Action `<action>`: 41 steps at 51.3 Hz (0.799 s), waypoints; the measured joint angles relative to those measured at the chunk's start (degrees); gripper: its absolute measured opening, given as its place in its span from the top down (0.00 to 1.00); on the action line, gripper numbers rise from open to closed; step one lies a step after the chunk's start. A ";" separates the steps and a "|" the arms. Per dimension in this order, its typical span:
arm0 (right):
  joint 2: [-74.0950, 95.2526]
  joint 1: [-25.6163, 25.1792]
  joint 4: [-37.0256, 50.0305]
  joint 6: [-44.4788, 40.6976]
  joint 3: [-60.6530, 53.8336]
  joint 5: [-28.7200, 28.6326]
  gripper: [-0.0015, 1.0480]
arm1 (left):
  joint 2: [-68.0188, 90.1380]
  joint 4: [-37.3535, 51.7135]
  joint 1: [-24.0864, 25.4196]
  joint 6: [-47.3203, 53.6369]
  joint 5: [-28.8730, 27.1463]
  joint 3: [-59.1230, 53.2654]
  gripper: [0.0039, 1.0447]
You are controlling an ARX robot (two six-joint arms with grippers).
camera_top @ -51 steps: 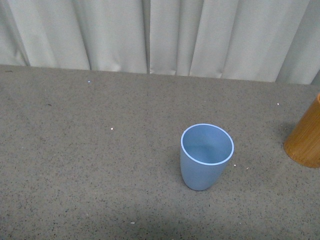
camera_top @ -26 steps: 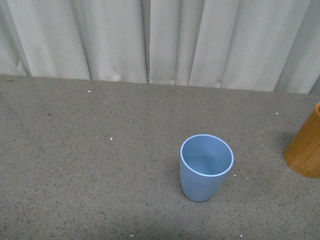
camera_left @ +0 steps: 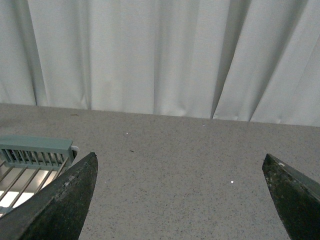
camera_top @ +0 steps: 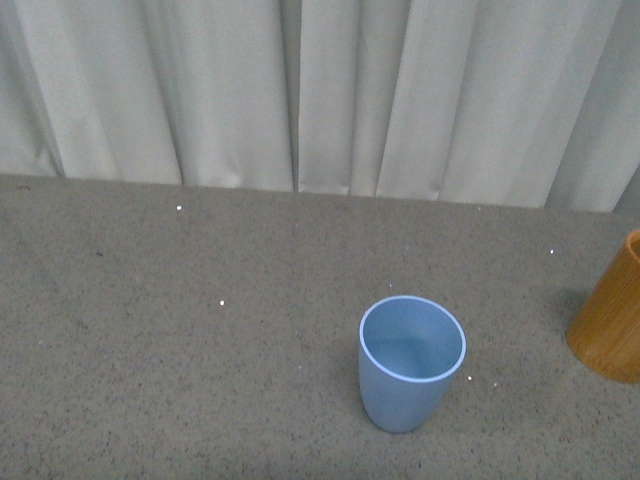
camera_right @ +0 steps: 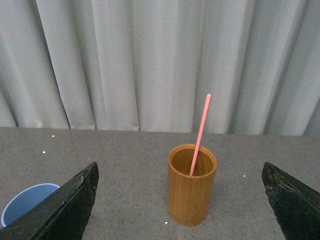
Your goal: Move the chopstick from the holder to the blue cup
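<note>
The blue cup (camera_top: 411,361) stands upright and empty on the speckled grey table, right of centre in the front view; its rim also shows at the edge of the right wrist view as the blue cup (camera_right: 27,201). The orange-brown holder (camera_right: 191,184) stands upright ahead of my right gripper (camera_right: 181,172), which is open with its fingers spread wide on either side. One salmon-pink chopstick (camera_right: 201,133) leans inside it, its end above the rim. Only part of the holder (camera_top: 612,317) shows at the front view's right edge. My left gripper (camera_left: 180,165) is open over bare table.
A pale curtain (camera_top: 320,95) hangs along the table's far edge. A light grey-green slatted rack (camera_left: 32,156) lies beside my left gripper. Neither arm appears in the front view.
The front view has tilted upward: cup, holder and table edge sit lower in the picture, with more curtain showing. Nothing on the table has moved.
</note>
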 joint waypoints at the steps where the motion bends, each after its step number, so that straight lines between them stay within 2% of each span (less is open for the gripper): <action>1: 0.00 0.00 0.00 0.00 0.00 0.00 0.09 | 0.00 0.00 0.00 0.00 0.00 0.00 0.06; 12: 0.00 0.00 0.00 0.00 0.00 0.00 0.09 | 0.00 0.00 0.00 0.00 0.00 0.00 0.06; 13: 0.20 0.31 0.09 0.20 0.00 0.74 0.09 | 0.00 0.00 -0.02 0.00 0.00 0.00 0.06; 15: 2.84 1.75 3.32 2.71 0.00 8.72 0.09 | 0.00 0.00 -0.02 0.02 0.02 0.00 0.06; 19: 10.14 0.57 11.10 4.22 0.07 12.94 0.09 | 0.00 0.00 -0.02 0.02 -0.09 0.00 0.06; 29: 46.51 -7.26 39.04 3.17 8.48 9.90 0.09 | 0.00 0.00 -0.02 0.07 -0.07 0.00 0.06; 34: 58.88 -8.35 43.95 0.11 13.75 5.79 0.09 | 0.00 0.00 0.00 0.07 -0.11 0.00 0.06; 41: 71.91 -11.82 39.43 -1.44 22.08 0.90 0.09 | 0.00 0.00 -0.02 0.07 -0.09 0.00 0.06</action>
